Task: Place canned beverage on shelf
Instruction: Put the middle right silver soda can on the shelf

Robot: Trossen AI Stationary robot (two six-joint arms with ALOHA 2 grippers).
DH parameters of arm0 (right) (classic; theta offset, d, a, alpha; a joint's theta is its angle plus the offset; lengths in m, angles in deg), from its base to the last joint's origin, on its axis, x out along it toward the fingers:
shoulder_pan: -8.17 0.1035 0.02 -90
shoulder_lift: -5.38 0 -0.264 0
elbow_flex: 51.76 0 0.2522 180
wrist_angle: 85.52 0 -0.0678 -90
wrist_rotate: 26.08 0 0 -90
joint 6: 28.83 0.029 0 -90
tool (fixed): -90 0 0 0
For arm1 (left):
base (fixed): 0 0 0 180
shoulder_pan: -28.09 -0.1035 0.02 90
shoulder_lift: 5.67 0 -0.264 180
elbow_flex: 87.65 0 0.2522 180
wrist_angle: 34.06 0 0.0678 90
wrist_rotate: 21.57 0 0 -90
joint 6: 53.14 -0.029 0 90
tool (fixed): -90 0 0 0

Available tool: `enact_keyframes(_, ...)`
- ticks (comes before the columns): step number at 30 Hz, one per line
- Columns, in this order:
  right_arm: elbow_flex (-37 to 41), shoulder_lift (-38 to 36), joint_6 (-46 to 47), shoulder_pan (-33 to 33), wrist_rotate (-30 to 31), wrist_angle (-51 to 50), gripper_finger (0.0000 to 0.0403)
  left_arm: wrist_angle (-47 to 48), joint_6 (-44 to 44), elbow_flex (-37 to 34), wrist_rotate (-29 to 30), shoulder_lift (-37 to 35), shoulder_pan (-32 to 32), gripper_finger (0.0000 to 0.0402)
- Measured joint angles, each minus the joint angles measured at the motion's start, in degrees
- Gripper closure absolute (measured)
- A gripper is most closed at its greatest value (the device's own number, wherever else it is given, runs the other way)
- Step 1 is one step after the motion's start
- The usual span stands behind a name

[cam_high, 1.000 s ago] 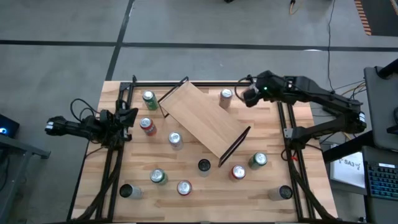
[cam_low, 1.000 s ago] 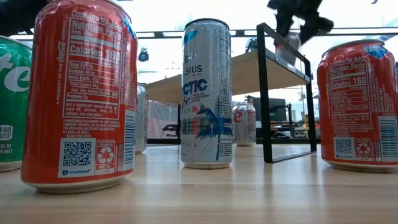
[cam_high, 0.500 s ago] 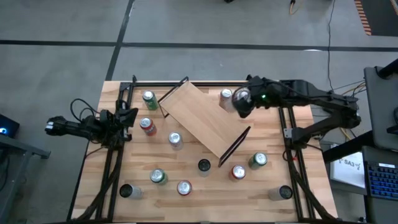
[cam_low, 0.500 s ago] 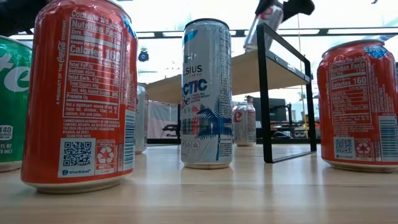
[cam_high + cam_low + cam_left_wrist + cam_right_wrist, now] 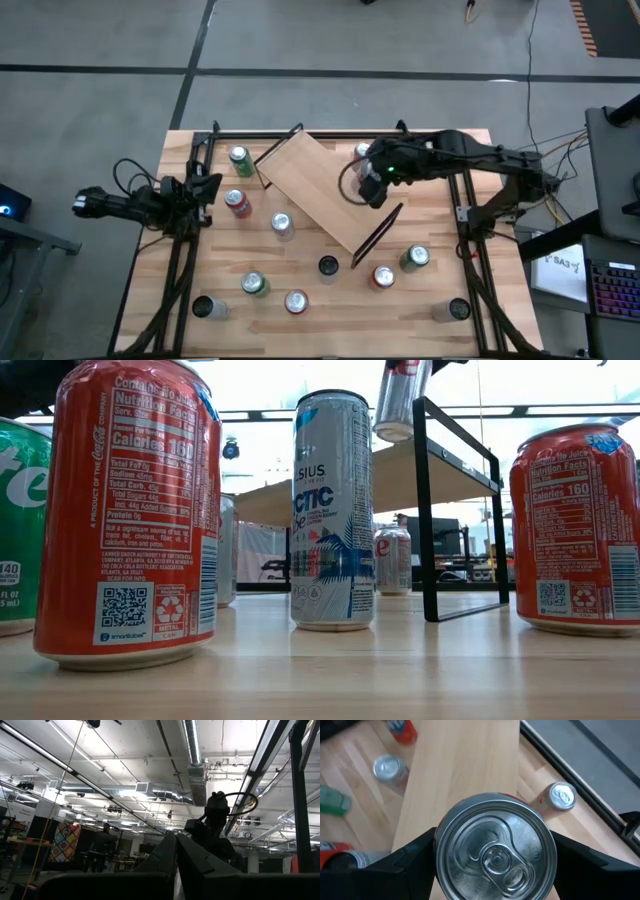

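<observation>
Canned beverage (image 5: 496, 847) hangs upright in the air above the right part of the shelf (image 5: 325, 188), clamped between the two fingers of the right hand (image 5: 372, 184); its silver lid and pull tab face the wrist camera. From bench level the can's bottom end (image 5: 401, 400) shows clear of the shelf board, near the black end frame (image 5: 455, 510). The shelf lies diagonally across the middle of the bench (image 5: 430, 250). A silver can (image 5: 361, 152) stands just beyond the hand, on the far side. The left hand (image 5: 207, 186) rests at the bench's left edge, fingers pressed together and holding nothing.
</observation>
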Motion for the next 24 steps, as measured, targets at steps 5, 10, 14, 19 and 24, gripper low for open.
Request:
enact_keyframes(5,-5.93,5.19,-0.05,0.99,-1.76,-4.43,0.0111,0.02,0.0,0.0,0.0,0.01,0.02,0.0401)
enact_keyframes(10,-8.51,7.59,-0.93,1.12,-4.44,-5.09,0.0111,0.04,0.02,0.0,-0.02,0.0,0.01,0.0401)
enact_keyframes(14,-8.78,8.67,-1.16,1.32,-6.65,-5.17,0.0111,0.06,0.02,0.0,-0.02,0.02,0.0,0.0401)
enact_keyframes(19,-8.78,9.18,-1.04,2.45,-7.73,-5.17,0.0111,0.04,0.02,0.0,-0.02,0.02,0.02,0.0401)
enact_keyframes(24,-8.73,9.22,-0.42,4.04,-8.92,-5.06,0.0111,0.07,0.02,0.0,-0.02,0.01,0.0,0.0401)
